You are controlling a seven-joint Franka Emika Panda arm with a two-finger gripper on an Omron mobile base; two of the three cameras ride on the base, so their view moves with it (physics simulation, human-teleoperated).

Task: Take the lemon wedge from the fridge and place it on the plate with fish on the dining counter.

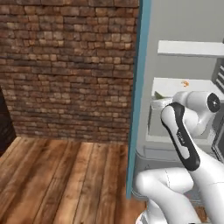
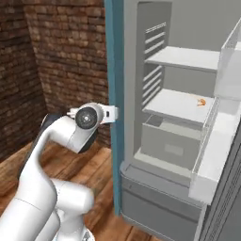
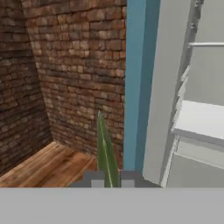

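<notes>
Lemon wedge (image 3: 105,148): pinched between your gripper (image 3: 109,178) tips, jaws clenched on it, outside the open fridge (image 2: 179,108) beside its teal side panel (image 3: 134,83). You should hold the clamp firm, swing slowly clear, then drive toward the dining counter plate.

Brick wall (image 1: 65,65) behind a wooden plank floor (image 1: 57,179); small orange curled item (image 2: 201,101) on a white shelf.

A rough, matt red-brown brick wall (image 1: 65,65), a plank wood floor (image 1: 57,183) with visible grain, smooth matt grey walls in the fridge (image 2: 136,70) with white plastic-looking shelves (image 2: 181,106), and a glossy white arm (image 1: 210,175) are seen.
</notes>
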